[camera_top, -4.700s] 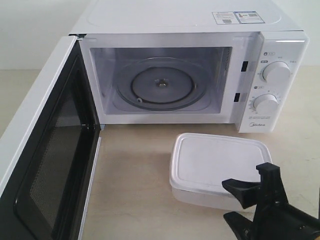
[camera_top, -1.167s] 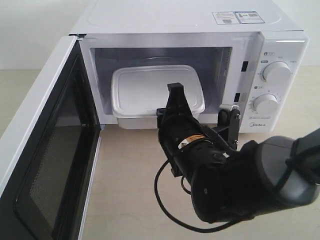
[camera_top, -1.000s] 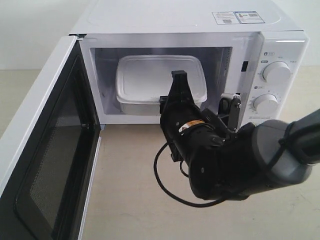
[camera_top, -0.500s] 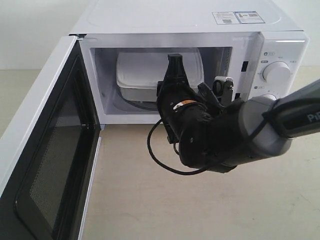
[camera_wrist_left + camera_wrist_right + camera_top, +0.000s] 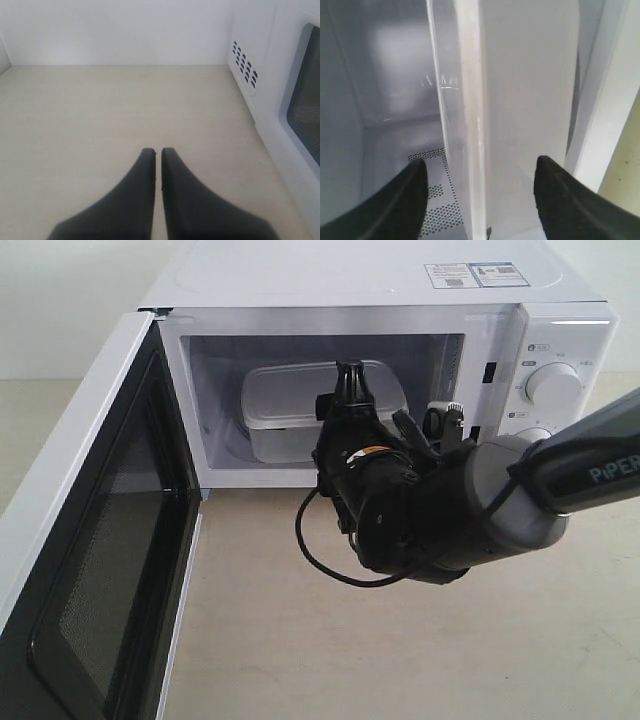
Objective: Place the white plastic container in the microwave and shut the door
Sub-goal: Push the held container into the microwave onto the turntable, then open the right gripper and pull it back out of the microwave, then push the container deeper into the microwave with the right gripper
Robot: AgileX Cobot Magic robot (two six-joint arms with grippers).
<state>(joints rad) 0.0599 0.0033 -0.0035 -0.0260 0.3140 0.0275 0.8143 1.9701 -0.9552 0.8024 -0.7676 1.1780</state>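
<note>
The white plastic container (image 5: 290, 400) lies level inside the microwave (image 5: 560, 330), near the front of the cavity. The door (image 5: 90, 540) stands swung wide open to the left. My right gripper (image 5: 350, 382) reaches into the cavity mouth at the container's near side. In the right wrist view the right gripper (image 5: 479, 167) is open, its fingers (image 5: 410, 195) far apart on either side of the container's (image 5: 520, 75) lid rim without touching it. My left gripper (image 5: 156, 151) is shut on nothing over bare tabletop, beside the door's outer face (image 5: 305, 105).
The right arm (image 5: 460, 510) and a looping black cable (image 5: 310, 555) fill the space in front of the cavity. Two knobs (image 5: 550, 385) sit on the control panel at the right. The microwave's vented side wall (image 5: 245, 62) is close to the left gripper.
The container went from the table into the cavity in the right gripper. Since half a second ago it has dropped lower inside.
</note>
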